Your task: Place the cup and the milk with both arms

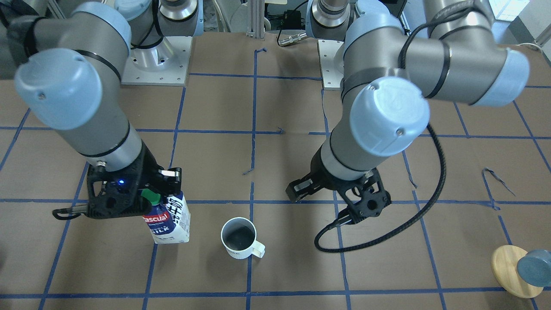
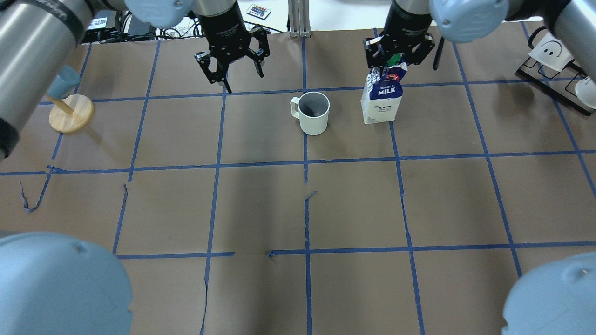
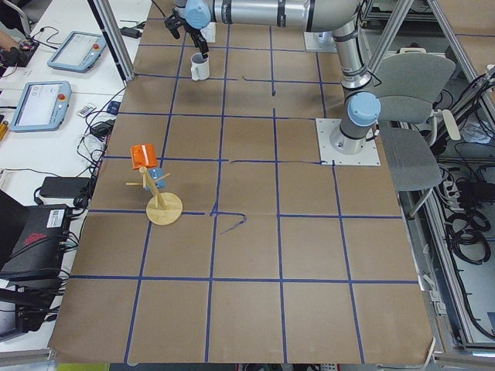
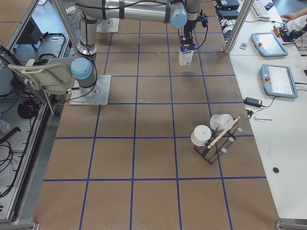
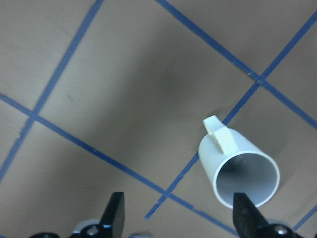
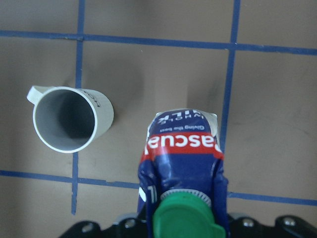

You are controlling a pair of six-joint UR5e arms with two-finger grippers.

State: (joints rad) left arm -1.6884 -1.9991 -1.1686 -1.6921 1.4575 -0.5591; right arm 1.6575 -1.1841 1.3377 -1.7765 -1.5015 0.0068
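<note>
Releasing looks like the risk: right gripper (image 1: 161, 191) pinches the gable of the milk (image 1: 170, 224), high above its base; an uneven let-go, or a finger snagging the green cap (image 6: 184, 218), could tip the carton onto the cup (image 1: 239, 239) just beside it; only the cup appears to rest on the table (image 2: 354, 200); carton's long axis near vertical, cap up; cup upright, mouth up, handle toward robot's left; left gripper (image 2: 242, 77) hangs apart from the cup, fingers spread, empty.

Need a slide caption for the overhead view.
Right hand grips the milk carton by its top; left hand hangs open near the cup on the table.
</note>
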